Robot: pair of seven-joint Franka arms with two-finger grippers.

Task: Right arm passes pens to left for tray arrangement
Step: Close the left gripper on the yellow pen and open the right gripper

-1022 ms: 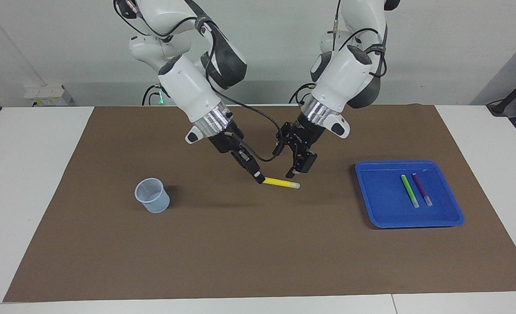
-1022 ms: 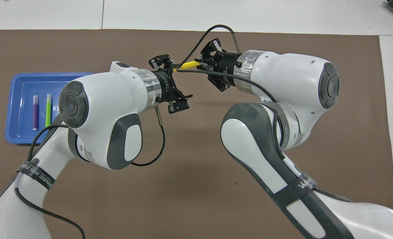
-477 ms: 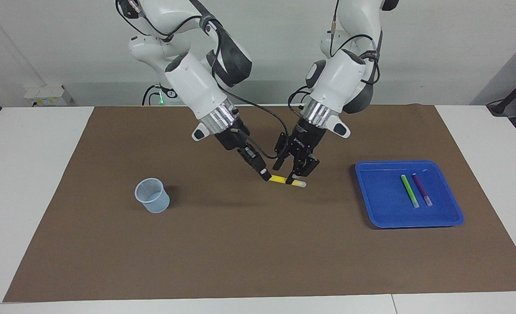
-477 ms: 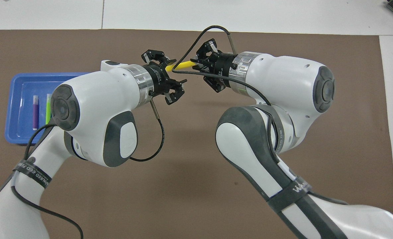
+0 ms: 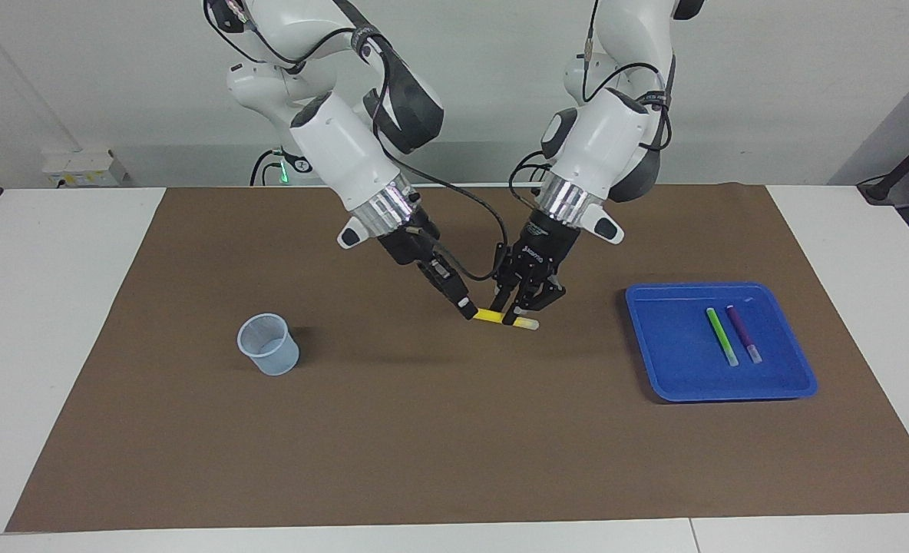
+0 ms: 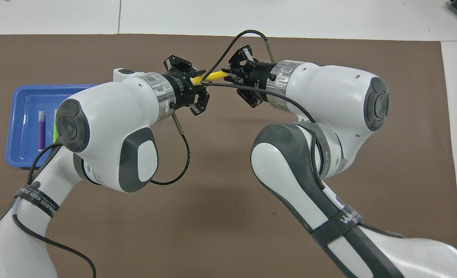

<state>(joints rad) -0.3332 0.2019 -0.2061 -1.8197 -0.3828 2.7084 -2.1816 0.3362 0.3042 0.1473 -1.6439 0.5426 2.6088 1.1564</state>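
1. Yellow pen (image 5: 500,318) up in the air over the middle of the brown mat (image 5: 424,430), lying roughly level, pale cap end pointing toward the tray.
2. Right gripper (image 5: 467,309) clamped on the pen's yellow tail end, fingers angled down from the robots' side.
3. Left gripper (image 5: 513,310) right at the cap end, fingers straddling the barrel just beside the cap; closed tight or only around it, can't tell.
4. Blue tray (image 5: 677,376) flat on the mat toward the left arm's end, well apart from the handover.
5. Green pen (image 5: 722,336) and purple pen (image 5: 743,334) side by side inside the tray, not touching.
6. Clear cup (image 5: 269,344) upright toward the right arm's end.
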